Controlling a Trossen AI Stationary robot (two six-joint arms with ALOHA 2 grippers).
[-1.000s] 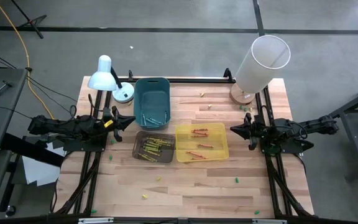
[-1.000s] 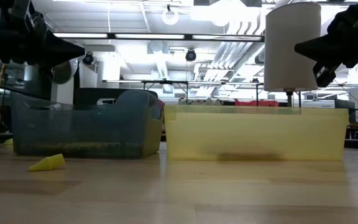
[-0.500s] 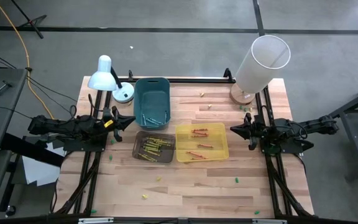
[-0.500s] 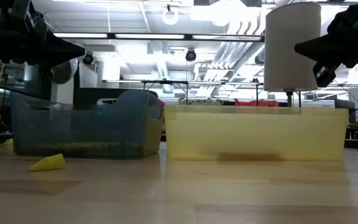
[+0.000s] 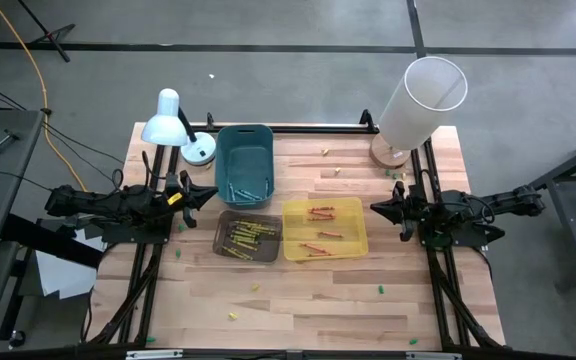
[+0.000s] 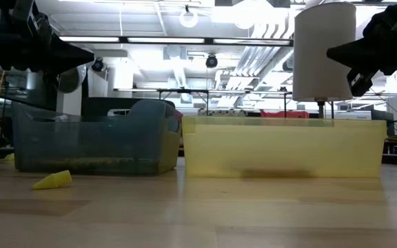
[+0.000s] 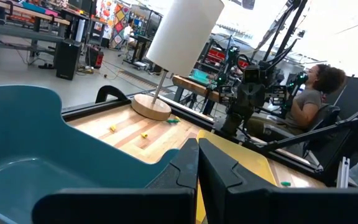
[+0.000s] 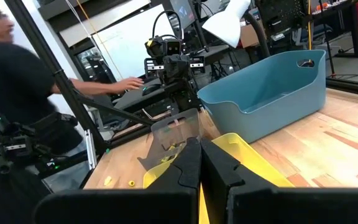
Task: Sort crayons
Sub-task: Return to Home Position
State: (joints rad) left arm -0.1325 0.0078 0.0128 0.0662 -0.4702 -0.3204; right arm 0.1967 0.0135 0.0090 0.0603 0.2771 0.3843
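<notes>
Now my left gripper hangs pinched closed, empty, beside the smooth teal tub; thin crayons lie in the dark bin and the clear yellow tray; my right gripper, likewise closed and empty, faces that tray

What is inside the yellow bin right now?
The high view shows a few red/orange crayons on the floor of the yellow bin, nothing else discernible. In the low view its cloudy wall hides them. The left pincer and right pincer wait shut, off to either side.
</notes>
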